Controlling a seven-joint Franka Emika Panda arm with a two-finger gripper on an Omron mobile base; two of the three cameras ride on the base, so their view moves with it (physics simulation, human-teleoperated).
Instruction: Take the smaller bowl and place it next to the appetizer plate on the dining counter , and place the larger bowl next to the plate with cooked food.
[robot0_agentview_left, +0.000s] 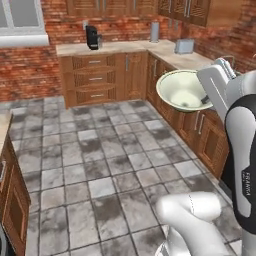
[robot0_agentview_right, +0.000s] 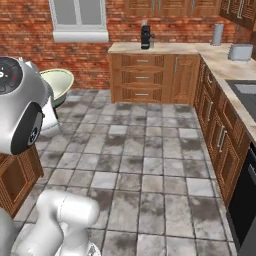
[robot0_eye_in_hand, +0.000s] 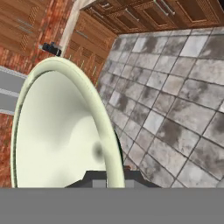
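Holding the smaller bowl (robot0_agentview_left: 182, 89) up in the air, over the grey floor tiles (robot0_agentview_left: 100, 165). Gripper (robot0_agentview_left: 206, 100) pinching its rim, one finger inside. Bowl tipped on its side, open face seen in the hand view (robot0_eye_in_hand: 57, 131). Wooden cabinets (robot0_agentview_left: 95, 77) behind.

The smaller bowl (robot0_agentview_left: 183, 90) is pale cream-white with a greenish rim. Floor tiles (robot0_agentview_left: 105, 160) — mottled grey. Red brick wall (robot0_agentview_left: 25, 70), brown wooden cabinets (robot0_agentview_left: 100, 77), beige countertop (robot0_agentview_left: 125, 47) — far side.
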